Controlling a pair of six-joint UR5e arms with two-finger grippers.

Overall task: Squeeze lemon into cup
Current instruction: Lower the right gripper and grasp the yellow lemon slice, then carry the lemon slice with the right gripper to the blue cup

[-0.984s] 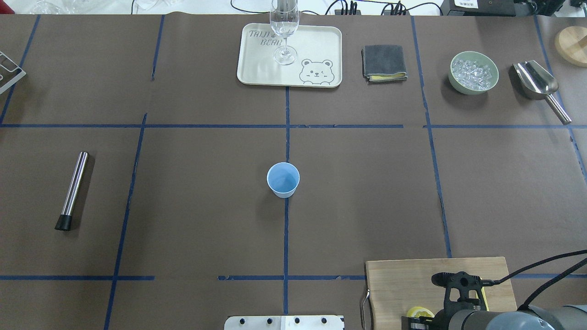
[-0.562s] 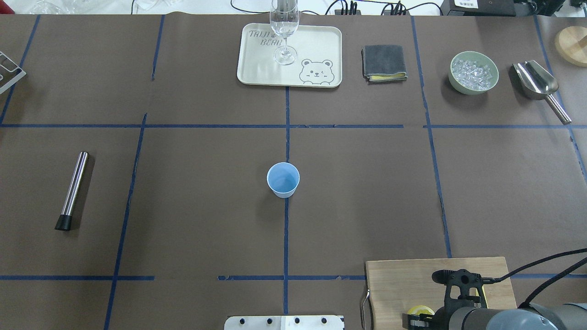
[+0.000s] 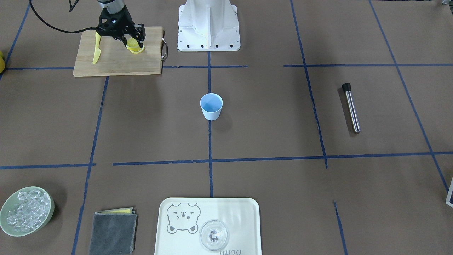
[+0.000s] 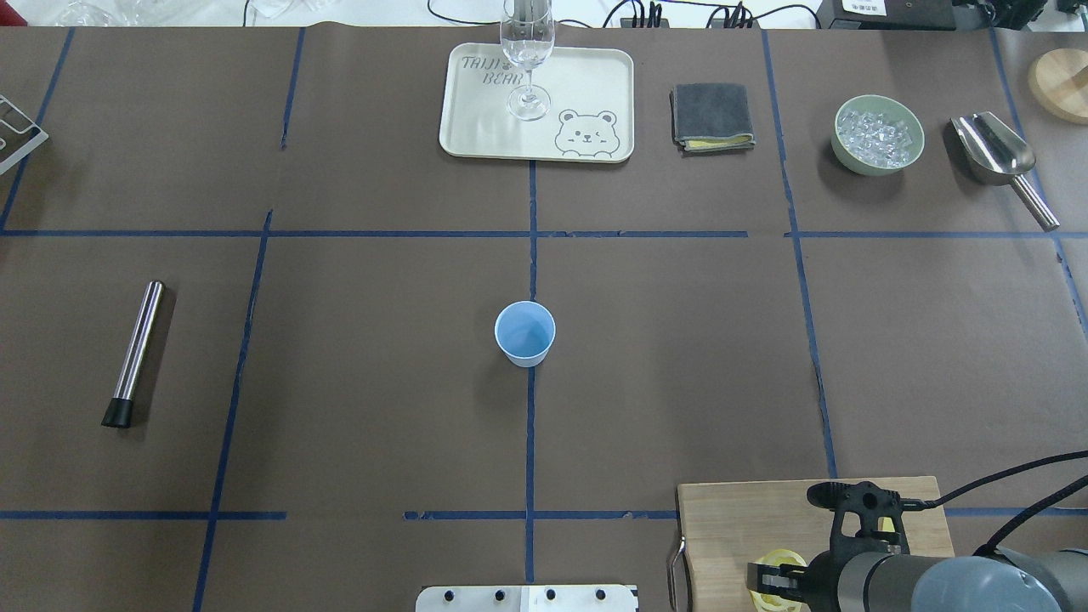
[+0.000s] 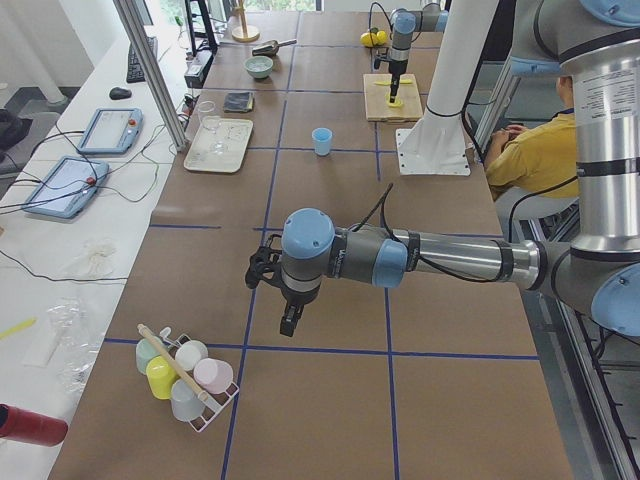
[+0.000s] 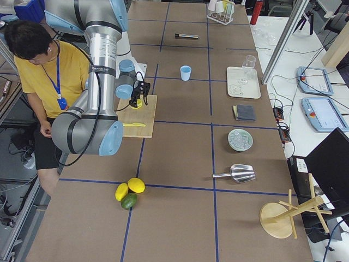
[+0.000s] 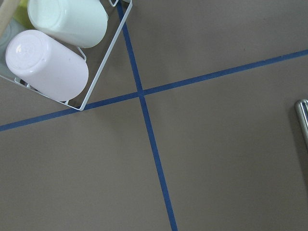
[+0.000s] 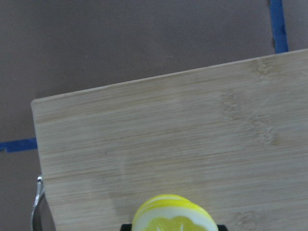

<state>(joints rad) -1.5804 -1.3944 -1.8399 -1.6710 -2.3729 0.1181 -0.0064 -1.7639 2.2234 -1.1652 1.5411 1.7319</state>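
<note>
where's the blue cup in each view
Front-facing: cup at centre.
Overhead: centre.
Exterior left: upper middle.
Exterior right: upper middle.
Left wrist: not in it.
Right wrist: not in it.
Landmark: the long blue tape line it stands on.

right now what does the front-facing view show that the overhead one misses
Only the front-facing view shows the yellow knife whole, lying on the cutting board beside the right gripper. Only the overhead view shows the metal scoop and a round wooden disc near its right edge. Both show the lemon gripped by that gripper at the board, the cup at mid-table, the tray with the glass, the grey cloth, the bowl of ice and the steel rod.
</note>
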